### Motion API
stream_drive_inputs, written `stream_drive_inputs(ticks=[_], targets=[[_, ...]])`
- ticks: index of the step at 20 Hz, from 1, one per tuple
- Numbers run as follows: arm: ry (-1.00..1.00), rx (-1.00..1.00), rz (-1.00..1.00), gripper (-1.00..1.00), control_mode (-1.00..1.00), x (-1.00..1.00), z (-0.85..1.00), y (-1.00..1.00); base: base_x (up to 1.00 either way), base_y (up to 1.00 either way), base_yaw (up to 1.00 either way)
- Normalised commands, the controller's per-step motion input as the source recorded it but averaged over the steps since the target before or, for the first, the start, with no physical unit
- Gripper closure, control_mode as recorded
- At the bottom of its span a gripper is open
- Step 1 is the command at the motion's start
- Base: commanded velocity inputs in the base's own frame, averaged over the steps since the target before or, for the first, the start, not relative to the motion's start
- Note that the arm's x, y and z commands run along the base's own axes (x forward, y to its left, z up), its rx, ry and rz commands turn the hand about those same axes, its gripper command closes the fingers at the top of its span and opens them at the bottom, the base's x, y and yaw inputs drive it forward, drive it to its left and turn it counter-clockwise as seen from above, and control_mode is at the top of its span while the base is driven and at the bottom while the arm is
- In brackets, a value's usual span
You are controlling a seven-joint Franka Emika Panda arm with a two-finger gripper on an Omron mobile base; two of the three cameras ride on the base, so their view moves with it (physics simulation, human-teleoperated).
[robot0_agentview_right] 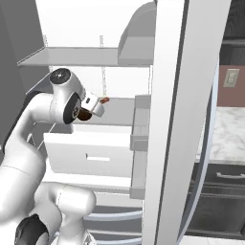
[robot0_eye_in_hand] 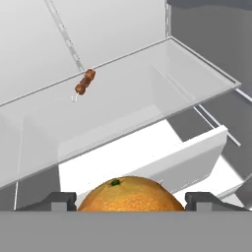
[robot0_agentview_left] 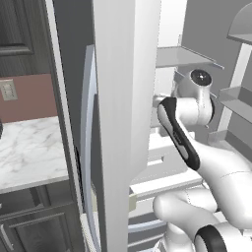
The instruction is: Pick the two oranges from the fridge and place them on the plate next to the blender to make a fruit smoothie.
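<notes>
One orange (robot0_eye_in_hand: 130, 196), round and bright with a small green stem dot, sits between my two dark fingertips at the bottom of the hand view. My gripper (robot0_eye_in_hand: 130, 199) is shut on it, with both fingers touching its sides. I am inside the open fridge (robot0_agentview_right: 95, 28), above a glass shelf (robot0_eye_in_hand: 147, 88) and a white drawer (robot0_eye_in_hand: 192, 155). In the right base view my hand (robot0_agentview_right: 92, 106) hangs in front of the shelf, over the drawers. The plate and the blender are out of view.
A small brown skewer-like item (robot0_eye_in_hand: 84, 82) lies on the glass shelf (robot0_agentview_right: 115, 112). The open fridge doors (robot0_agentview_left: 123, 123) (robot0_agentview_right: 177, 119) stand close on either side of the arm. A marble counter (robot0_agentview_left: 29, 147) lies beyond the left door, and dark cabinets (robot0_agentview_right: 215, 201) beyond the right.
</notes>
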Motion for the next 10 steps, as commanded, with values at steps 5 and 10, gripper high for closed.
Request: stream_drive_inputs(ticks=[5,10], targets=[[0.0,0.0,0.0,1.0,1.0,-0.1,0.0,0.0,-0.43,0.0,0.0],[0.0,0.0,0.0,1.0,1.0,0.0,0.0,0.0,-1.0,0.0,0.0]])
